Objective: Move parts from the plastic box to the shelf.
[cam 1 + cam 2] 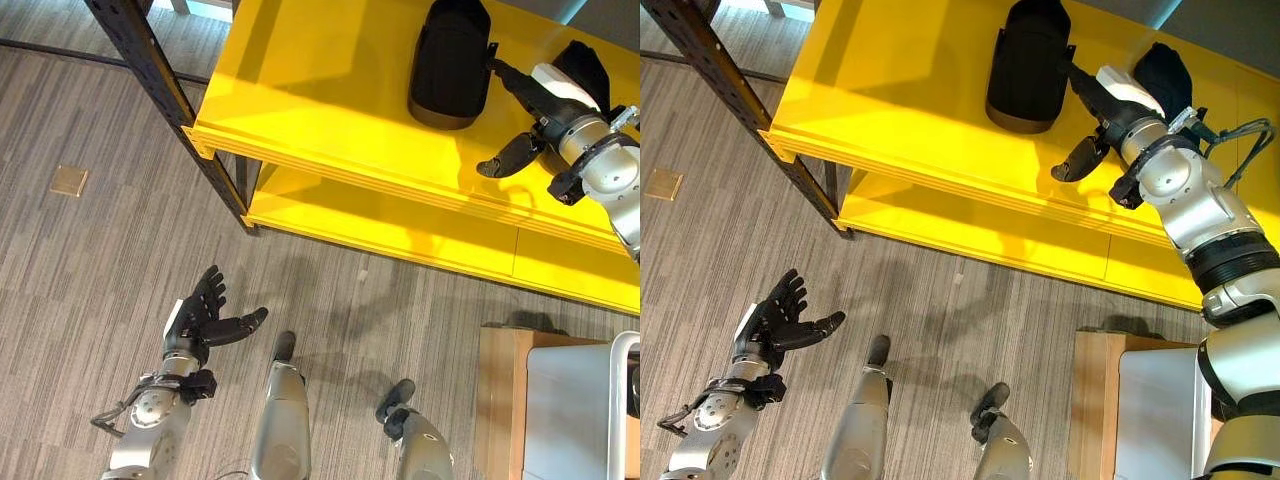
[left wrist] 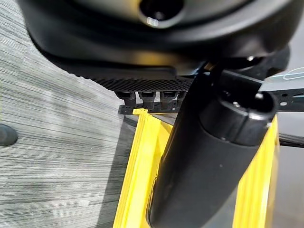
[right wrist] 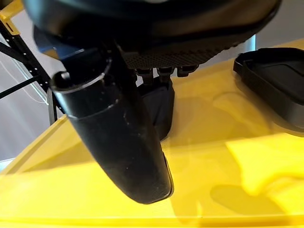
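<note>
Two black moulded parts lie on the top board of the yellow shelf. The larger part sits near the middle of the board, and the second part lies to its right, partly behind my right hand. That hand hovers over the shelf top, open, with straight fingers reaching the larger part's right side and the thumb spread away from them. It holds nothing. High over the floor at the lower left, my left hand is open and holds nothing, palm toward the shelf.
A pale plastic box stands on a wooden stand at the lower right. The shelf has a lower yellow board and a dark metal upright at its left corner. Grey striped carpet covers the floor.
</note>
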